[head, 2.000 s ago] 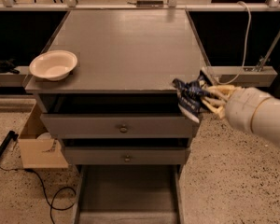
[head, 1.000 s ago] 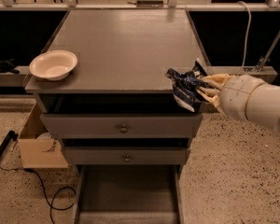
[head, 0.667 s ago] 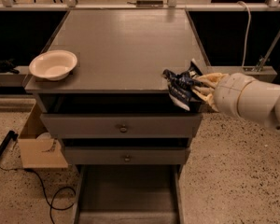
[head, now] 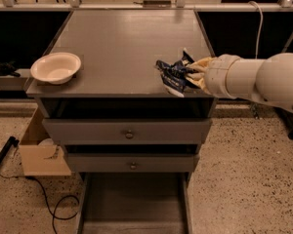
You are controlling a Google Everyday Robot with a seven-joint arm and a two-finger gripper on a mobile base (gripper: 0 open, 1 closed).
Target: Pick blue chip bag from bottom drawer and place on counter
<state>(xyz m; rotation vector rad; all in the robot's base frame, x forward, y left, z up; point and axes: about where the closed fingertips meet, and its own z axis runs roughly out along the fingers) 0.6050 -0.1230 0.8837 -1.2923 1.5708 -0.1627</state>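
The blue chip bag (head: 173,76), dark navy and crumpled with a white patch, hangs over the front right part of the counter (head: 127,48). My gripper (head: 191,75) reaches in from the right on a thick white arm and is shut on the bag, its pale fingers (head: 199,65) clamped on the bag's right side. Whether the bag touches the counter I cannot tell. Below, the bottom drawer (head: 135,204) stands pulled out, a grey tray with nothing visible in it.
A white bowl (head: 55,67) sits at the counter's front left corner. Two knobbed drawers (head: 129,132) are slightly open under the top. A cardboard box (head: 41,152) and a black cable (head: 49,206) lie on the floor at left.
My gripper has carried the bag left and a little farther in, from the counter's right front corner to above its surface.
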